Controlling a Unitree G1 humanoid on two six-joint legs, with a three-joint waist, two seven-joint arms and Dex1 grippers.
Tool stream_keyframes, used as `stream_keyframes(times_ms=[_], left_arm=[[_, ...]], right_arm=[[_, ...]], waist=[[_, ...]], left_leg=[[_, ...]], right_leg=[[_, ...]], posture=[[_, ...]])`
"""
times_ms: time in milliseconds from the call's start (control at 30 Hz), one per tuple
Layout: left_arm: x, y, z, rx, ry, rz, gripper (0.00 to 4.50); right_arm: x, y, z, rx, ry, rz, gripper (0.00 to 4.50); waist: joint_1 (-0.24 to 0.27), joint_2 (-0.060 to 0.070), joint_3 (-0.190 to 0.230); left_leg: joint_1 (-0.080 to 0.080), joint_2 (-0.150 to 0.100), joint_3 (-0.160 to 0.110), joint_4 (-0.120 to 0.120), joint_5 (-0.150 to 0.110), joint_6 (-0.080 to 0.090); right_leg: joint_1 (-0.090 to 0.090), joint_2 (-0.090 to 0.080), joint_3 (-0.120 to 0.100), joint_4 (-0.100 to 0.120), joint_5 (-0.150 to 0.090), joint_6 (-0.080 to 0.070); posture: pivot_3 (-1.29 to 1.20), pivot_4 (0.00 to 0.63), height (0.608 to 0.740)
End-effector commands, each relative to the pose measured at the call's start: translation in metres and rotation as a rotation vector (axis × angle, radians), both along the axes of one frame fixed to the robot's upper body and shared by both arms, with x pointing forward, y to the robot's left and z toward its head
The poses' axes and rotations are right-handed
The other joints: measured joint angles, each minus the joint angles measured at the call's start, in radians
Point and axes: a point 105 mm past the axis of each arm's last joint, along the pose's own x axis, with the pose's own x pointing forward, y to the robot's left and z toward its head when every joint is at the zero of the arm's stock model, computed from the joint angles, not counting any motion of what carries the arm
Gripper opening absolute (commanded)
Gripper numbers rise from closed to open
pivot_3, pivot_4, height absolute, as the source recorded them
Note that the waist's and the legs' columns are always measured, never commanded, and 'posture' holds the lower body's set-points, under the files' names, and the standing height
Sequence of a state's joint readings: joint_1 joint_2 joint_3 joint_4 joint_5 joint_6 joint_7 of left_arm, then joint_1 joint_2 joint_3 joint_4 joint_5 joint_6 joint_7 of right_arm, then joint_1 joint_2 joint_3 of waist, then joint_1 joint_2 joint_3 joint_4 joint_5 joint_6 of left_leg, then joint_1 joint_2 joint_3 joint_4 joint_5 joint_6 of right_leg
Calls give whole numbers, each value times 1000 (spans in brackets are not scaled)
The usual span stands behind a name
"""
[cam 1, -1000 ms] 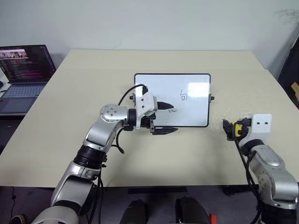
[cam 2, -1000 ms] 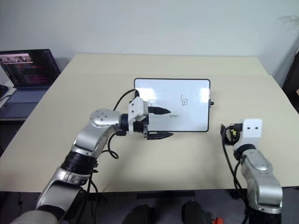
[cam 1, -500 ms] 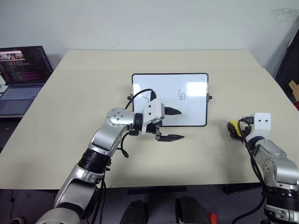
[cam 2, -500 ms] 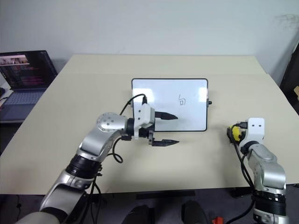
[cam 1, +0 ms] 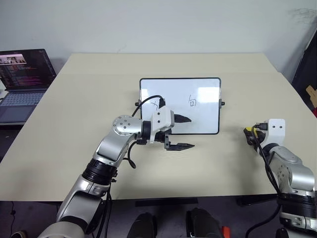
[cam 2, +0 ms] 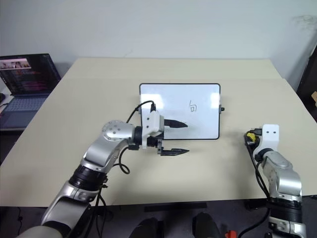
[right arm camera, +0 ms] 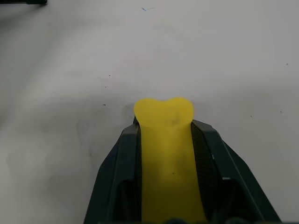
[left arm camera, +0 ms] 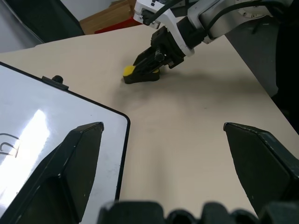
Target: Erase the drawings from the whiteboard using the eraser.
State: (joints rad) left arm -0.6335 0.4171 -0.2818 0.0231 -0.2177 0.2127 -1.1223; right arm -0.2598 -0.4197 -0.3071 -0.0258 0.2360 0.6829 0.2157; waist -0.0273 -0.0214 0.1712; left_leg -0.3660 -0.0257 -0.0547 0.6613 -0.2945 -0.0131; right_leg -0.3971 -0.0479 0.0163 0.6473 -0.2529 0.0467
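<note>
Right jaws [right arm camera: 164, 122]: clamped on the eraser [right arm camera: 164, 140]; you see the yellow block squeezed between both fingers, its tip bulging out past them, low over the surface [cam 1: 74, 148].
Eraser's place: at your right, near the surface's right edge, well apart from the whiteboard [cam 1: 198, 106].
Left jaws [cam 1: 183, 133]: spread wide apart, holding nothing, pointing right over the whiteboard's near edge.
Whiteboard: propped up mid-surface, beyond the left jaws.
Drawings [cam 1: 193, 101]: you can make out a boxy squiggle and a cross; a third cannot be told.
Laptop [cam 1: 22, 82]: far left, screen lit.
</note>
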Motion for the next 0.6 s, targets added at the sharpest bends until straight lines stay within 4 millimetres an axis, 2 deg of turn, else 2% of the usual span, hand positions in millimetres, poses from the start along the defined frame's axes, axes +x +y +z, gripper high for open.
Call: stream_keyframes(times_ms=[33,133,200,300,433,600], left_arm=[[4,11,9,-35,-13,66,4500],[9,23,11,-55,7,146,4500],[12,43,10,-55,40,240,4500],[10,61,7,-41,67,314,4500],[20,91,13,-54,62,500,4500],[39,123,22,-73,41,745,4500]], right_arm=[[2,3,18,-40,-68,18,1137],[-2,8,25,-52,-99,39,1137],[-11,26,35,-70,-147,108,1137],[-22,44,42,-98,-176,175,1132],[-38,89,49,-117,-215,335,1130],[-37,154,66,-142,-305,552,1129]], waist=[[-1,0,0],[-2,0,0],[-2,0,0],[-5,1,0],[-1,1,0],[-4,1,0]], left_leg=[[0,0,0,0,0,0],[0,0,0,0,0,0],[-1,0,0,0,0,0],[-4,1,0,0,0,0],[-7,1,-1,1,0,0],[-7,0,-1,2,0,0]], right_leg=[[0,0,0,0,0,0],[0,0,0,0,0,0],[-1,0,0,0,0,0],[-7,-2,1,2,0,0],[-8,-2,0,2,0,0],[-8,-2,0,2,0,0]], posture=[[0,150,740],[0,150,740],[0,150,740],[0,150,740],[0,150,740],[0,150,740]])
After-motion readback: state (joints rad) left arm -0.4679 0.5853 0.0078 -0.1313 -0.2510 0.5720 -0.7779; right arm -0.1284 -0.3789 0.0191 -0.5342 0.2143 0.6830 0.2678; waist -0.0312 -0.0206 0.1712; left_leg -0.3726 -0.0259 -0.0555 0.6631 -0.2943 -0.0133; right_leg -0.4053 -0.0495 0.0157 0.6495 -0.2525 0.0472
